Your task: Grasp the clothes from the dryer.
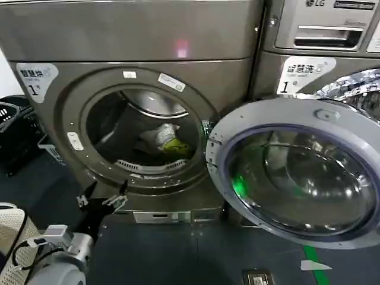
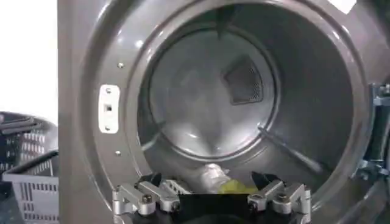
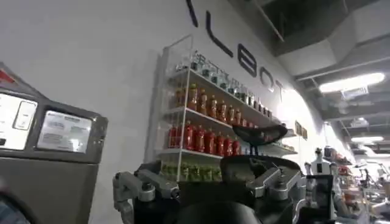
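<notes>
The left gripper [image 1: 102, 199] hangs low before the dryer [image 1: 136, 35], its fingers [image 2: 143, 198] spread wide and holding nothing, just outside the lower rim of the porthole. Beyond the fingers and slightly above them in the head view, the clothes [image 1: 164, 138] lie on the drum floor: a small pale bundle with a yellow-green piece on the side toward the door hinge. In the left wrist view the bundle [image 2: 214, 180] shows between the two fingers, well past the rim.

The likeliest trouble is the porthole's lower lip: the fingers sit about level with it, so a straight advance could knock a fingertip against the ring. A shallow pinch might also catch only one fabric and leave the other behind in the drum [image 2: 210, 103].

The drum holds nothing else that I can see. The open door [image 1: 297, 172] swings out on the far side from the left gripper. A dark basket [image 2: 30, 176] stands beside the dryer, contents not discernible.

The right gripper [image 3: 210, 189] is raised away from the machines, fingers spread, empty.
</notes>
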